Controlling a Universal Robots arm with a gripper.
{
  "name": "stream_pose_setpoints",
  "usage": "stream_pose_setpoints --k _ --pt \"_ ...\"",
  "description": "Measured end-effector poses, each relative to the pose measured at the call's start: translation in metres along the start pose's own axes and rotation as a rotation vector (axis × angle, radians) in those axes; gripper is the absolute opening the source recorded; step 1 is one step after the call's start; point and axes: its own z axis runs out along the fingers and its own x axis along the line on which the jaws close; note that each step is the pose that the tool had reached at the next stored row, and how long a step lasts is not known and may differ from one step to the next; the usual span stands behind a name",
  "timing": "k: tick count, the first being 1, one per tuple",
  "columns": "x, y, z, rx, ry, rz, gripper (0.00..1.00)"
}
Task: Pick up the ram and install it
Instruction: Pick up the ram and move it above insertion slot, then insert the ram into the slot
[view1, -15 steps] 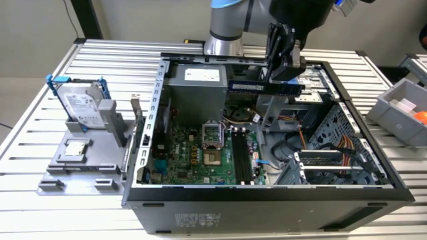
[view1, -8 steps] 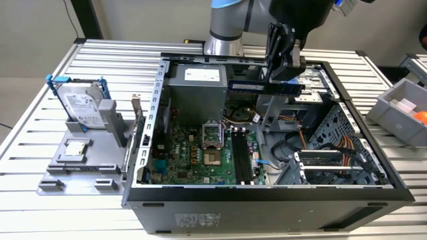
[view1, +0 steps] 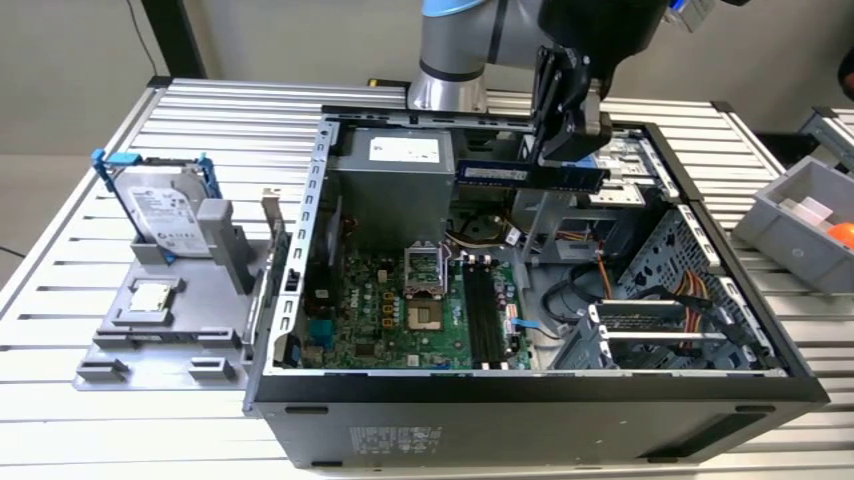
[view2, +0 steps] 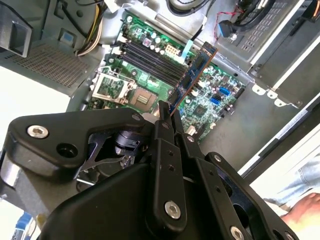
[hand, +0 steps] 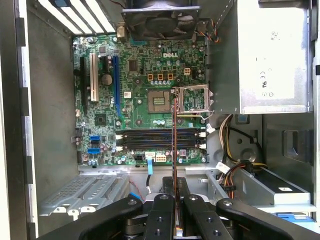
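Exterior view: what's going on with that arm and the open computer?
A robot arm's tool is clamped on the ram, holding it in the air above the open case. In the first wrist view, the stick hangs over the motherboard, above its slots, which look empty. So the ram is picked up but not yet installed.

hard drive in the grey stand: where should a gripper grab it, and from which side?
Probably the upper end of the hard drive, coming from above, fingers across its two broad faces. It stands nearly upright with its lower end seated in the grey stand, so the top is the free part, and the thin body suits a pinch.
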Motion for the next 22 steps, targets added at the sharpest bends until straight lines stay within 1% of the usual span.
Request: stream_pose_setpoints --k 22 --pt "-0.0009 0.0001 0.0000 0.0000 0.0000 0.000 0.00"
